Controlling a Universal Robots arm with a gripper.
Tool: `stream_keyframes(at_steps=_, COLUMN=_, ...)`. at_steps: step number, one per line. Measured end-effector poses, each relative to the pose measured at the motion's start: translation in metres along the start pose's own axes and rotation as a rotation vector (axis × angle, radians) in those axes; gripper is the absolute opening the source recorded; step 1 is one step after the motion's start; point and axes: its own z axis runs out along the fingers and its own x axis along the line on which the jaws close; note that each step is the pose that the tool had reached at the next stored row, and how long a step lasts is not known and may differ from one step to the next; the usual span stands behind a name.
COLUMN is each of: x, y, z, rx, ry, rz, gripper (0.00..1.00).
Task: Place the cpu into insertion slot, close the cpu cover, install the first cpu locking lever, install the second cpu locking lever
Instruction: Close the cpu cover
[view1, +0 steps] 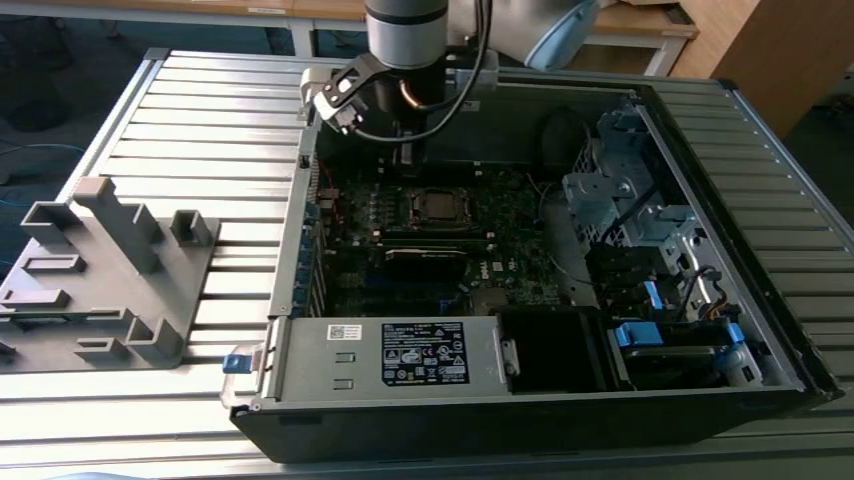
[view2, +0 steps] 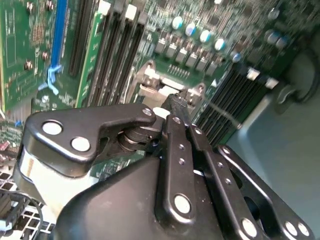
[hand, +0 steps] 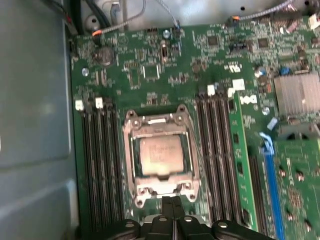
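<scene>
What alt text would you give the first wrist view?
The cpu sits in the insertion slot with the silvery cpu cover lying flat around it, on a green motherboard. The gripper, fingers together, is at one edge of the cover.

I see a ribbed metal table (view1: 200, 110) spreading beneath and around the open computer case, a pale wooden desk (view1: 651, 24) beyond it, and dark floor (view1: 80, 40) beside that.

High exterior; wrist views near motherboard (hand: 150, 75)
</scene>
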Motion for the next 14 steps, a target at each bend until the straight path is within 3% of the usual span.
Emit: stream_keyframes(at_steps=14, x=-0.0057, y=-0.0457, z=-0.0034, rx=-0.0231, ry=0.0026, rz=0.003, gripper=0.11)
